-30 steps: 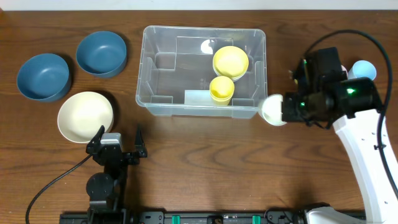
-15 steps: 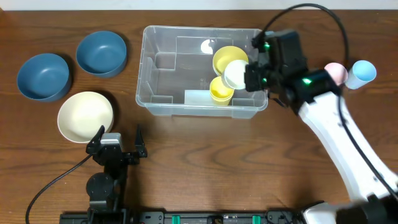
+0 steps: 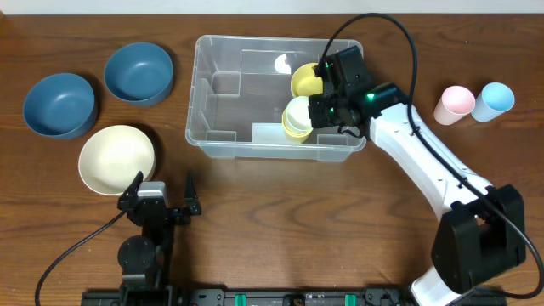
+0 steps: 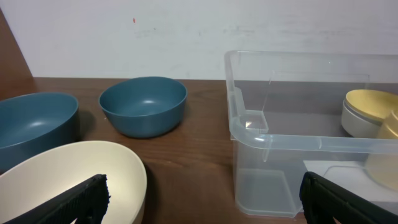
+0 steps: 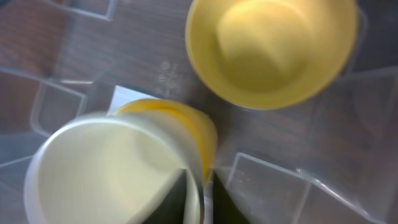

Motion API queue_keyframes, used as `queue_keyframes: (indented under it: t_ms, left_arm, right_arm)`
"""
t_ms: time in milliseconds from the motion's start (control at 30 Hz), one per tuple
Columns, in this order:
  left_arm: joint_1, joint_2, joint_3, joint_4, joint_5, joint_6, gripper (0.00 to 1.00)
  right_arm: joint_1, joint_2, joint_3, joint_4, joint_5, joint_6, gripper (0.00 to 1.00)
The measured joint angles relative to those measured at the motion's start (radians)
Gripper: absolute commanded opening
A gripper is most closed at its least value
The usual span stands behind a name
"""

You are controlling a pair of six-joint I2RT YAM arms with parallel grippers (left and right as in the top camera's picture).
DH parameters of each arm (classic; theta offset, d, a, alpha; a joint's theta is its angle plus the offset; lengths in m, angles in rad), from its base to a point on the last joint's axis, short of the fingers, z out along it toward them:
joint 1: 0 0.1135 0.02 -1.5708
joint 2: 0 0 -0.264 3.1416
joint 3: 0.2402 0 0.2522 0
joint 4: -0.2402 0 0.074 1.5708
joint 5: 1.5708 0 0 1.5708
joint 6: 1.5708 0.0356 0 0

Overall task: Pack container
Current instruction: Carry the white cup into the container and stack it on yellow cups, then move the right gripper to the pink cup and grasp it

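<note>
The clear container (image 3: 212, 127) stands at the table's middle; its near corner also shows in the left wrist view (image 4: 249, 134). Inside it are a yellow bowl (image 3: 304, 81) and a yellow cup (image 3: 293, 132). My right gripper (image 3: 316, 110) is over the container, just opening to let go of the rim of a pale cream cup (image 3: 297, 110), which sits right above the yellow cup. In the right wrist view the cream cup (image 5: 106, 174) overlaps the yellow cup (image 5: 196, 134), with the yellow bowl (image 5: 270, 50) beyond. My left gripper (image 3: 161, 197) is open and empty near the front edge.
Two blue bowls (image 3: 58, 104) (image 3: 138, 73) and a cream bowl (image 3: 116, 159) sit left of the container. A pink cup (image 3: 453, 104) and a light blue cup (image 3: 493, 100) stand at the right. The right arm's cable arches over the container's far right corner.
My right gripper carried the cream cup from outside the container's right end leftward, over the rim, to above the yellow cup. The left arm has not moved.
</note>
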Motion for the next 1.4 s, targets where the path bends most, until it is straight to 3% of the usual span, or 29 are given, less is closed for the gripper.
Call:
queue_keyframes:
  t_ms: [67,167,367,600,833,1100,1400]
  left_arm:
    - [0.0,0.0,0.0,0.0,0.0,0.0,0.98]
    - [0.0,0.0,0.0,0.0,0.0,0.0,0.98]
    - [0.0,0.0,0.0,0.0,0.0,0.0,0.98]
    - [0.0,0.0,0.0,0.0,0.0,0.0,0.98]
    - [0.0,0.0,0.0,0.0,0.0,0.0,0.98]
    - [0.0,0.0,0.0,0.0,0.0,0.0,0.98]
    - [0.0,0.0,0.0,0.0,0.0,0.0,0.98]
  right_arm:
    - [0.006,0.0,0.0,-0.001,-0.004,-0.006,0.81]
    - [0.009,0.0,0.001,-0.023,0.0,-0.006,0.9]
    - [0.01,0.0,0.089,-0.163,0.046,-0.01,0.93]
    - [-0.024,0.0,0.347,-0.403,0.151,-0.006,0.98]
    - [-0.296,0.0,0.454,-0.513,0.212,0.083,0.95]
    - [-0.609,0.002,0.399,-0.494,0.229,0.153,0.93]
    - [-0.709,0.104,0.308,-0.363,0.224,0.157,0.91]
